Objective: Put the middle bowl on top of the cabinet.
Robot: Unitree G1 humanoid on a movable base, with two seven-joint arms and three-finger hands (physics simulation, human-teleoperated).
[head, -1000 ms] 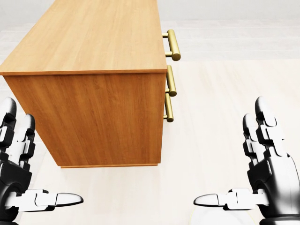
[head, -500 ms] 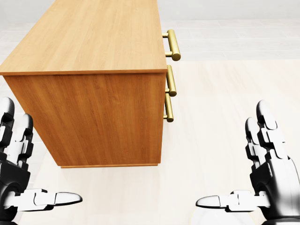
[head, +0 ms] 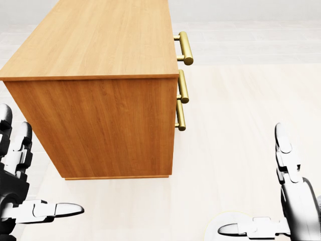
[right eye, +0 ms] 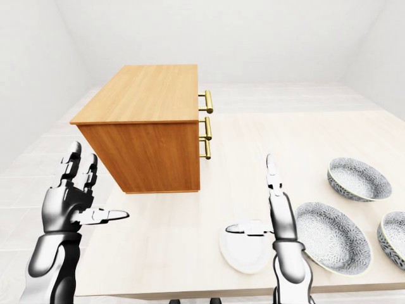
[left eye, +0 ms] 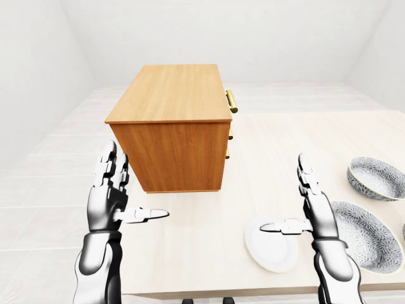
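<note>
Fingers of my left hand (left eye: 114,196) are standing spread and upright at the left of the left-eye view, thumb pointing right, palm holding nothing. It is hanging over the pale bench (left eye: 190,234), near its left edge, apart from everything on it.

Just to the right and higher in that view, the wooden cabinet (left eye: 171,120) is sitting on the bench with its flat top bare. Its brass handles (right eye: 205,128) are sticking out of its right face, stacked one above another in the right-eye view.

Further right, my right hand (left eye: 310,212) is hovering with fingers straight up and close together, thumb pointing left, gripping nothing. Its thumb is reaching over a plain white plate (left eye: 271,246) that is lying flat on the bench below it; I cannot tell whether the two are touching. In the head view the cabinet, both hands and part of the plate are showing.

Right of the hand, three patterned bowls are resting on the bench near its right side. The middle bowl (right eye: 332,237), wide and shallow with a grey speckled pattern, is lying just beside my right forearm in the right-eye view. Another patterned bowl (right eye: 358,179) is sitting higher in that view, apart from the middle one. A third bowl (right eye: 393,235) is showing only partly at the right edge.
</note>
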